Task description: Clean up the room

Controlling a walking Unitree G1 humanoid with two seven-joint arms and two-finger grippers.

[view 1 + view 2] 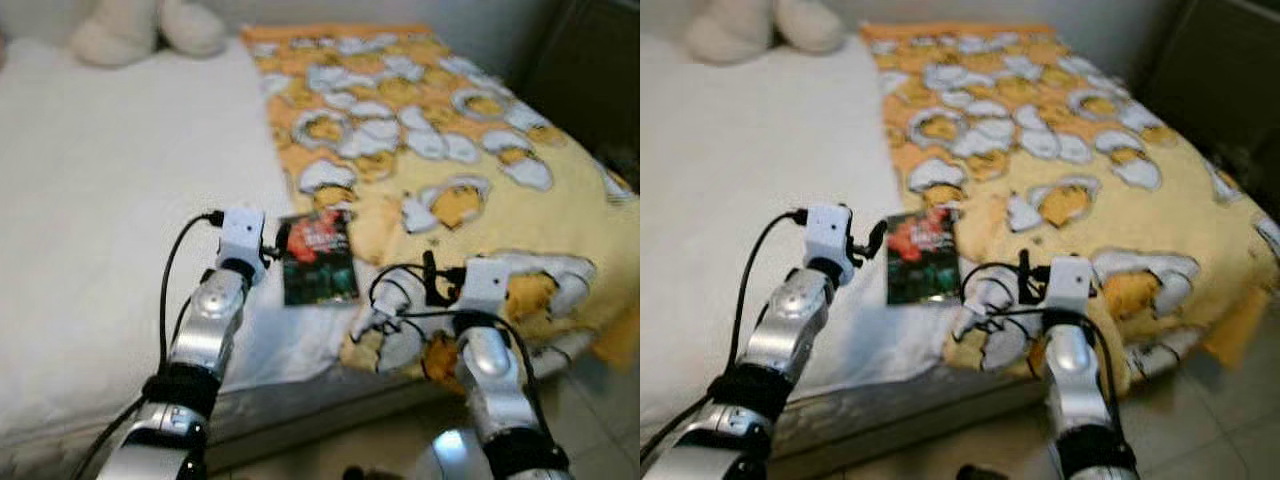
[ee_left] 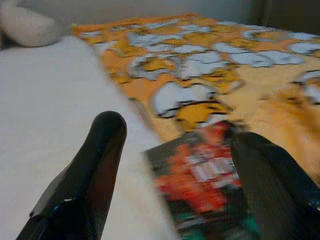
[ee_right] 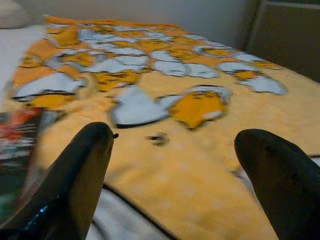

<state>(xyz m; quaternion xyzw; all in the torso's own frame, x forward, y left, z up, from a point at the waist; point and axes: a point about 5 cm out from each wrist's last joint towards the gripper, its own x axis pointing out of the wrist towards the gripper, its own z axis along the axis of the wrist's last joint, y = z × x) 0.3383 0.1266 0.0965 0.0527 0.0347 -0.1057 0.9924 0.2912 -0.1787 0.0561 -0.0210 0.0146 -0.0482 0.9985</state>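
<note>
A thin book (image 1: pixel 318 257) with a dark cover and a red picture lies flat on the bed, where the white sheet (image 1: pixel 100 200) meets the yellow blanket (image 1: pixel 440 150) printed with white and yellow egg shapes. My left gripper (image 2: pixel 177 131) hovers open just beside the book's left edge, and the cover (image 2: pixel 200 175) shows between its fingers. My right gripper (image 3: pixel 175 134) is open too, low over the blanket's front part, to the right of the book, holding nothing.
A cream plush toy (image 1: pixel 150 25) sits at the head of the bed, far left. Dark furniture (image 1: pixel 590 70) stands beyond the bed's right side. The blanket hangs over the mattress front edge (image 1: pixel 300 400) toward the tiled floor (image 1: pixel 600 420).
</note>
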